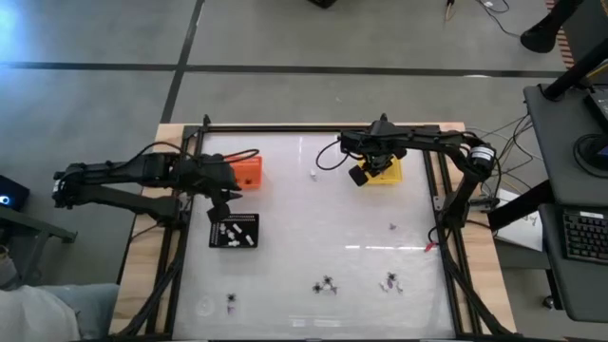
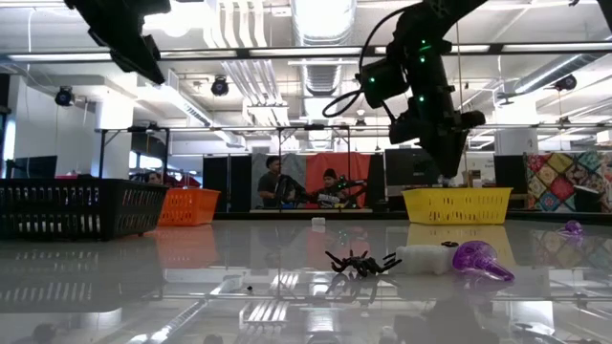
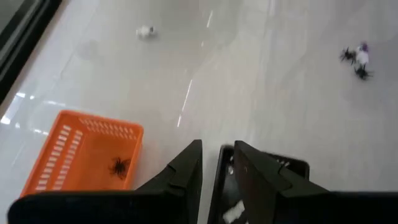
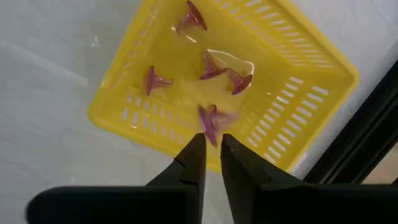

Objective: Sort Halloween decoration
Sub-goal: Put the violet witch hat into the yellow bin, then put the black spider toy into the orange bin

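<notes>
Right wrist view: purple trinket [image 4: 209, 122] hanging at the fingertips over the yellow tray [image 4: 311, 99].

Right gripper [image 4: 211, 144] is hovering above the tray, jaws nearly together; whether they are pinching the glossy, cone-shaped trinket I cannot tell. Four similar ones are lying on the perforated plastic floor. Left gripper [image 1: 220, 205] is moving, jaws slightly apart, between orange tray [image 1: 249, 171] and black tray [image 1: 234, 231]; spiders [image 1: 327, 284] are lying far from both arms.

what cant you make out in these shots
- Black tray, left wrist view: mostly hidden behind the left gripper.
- Purple trinket at the right gripper: blurred, grip unclear.
- Loose trinkets, high view: too small to identify.
</notes>
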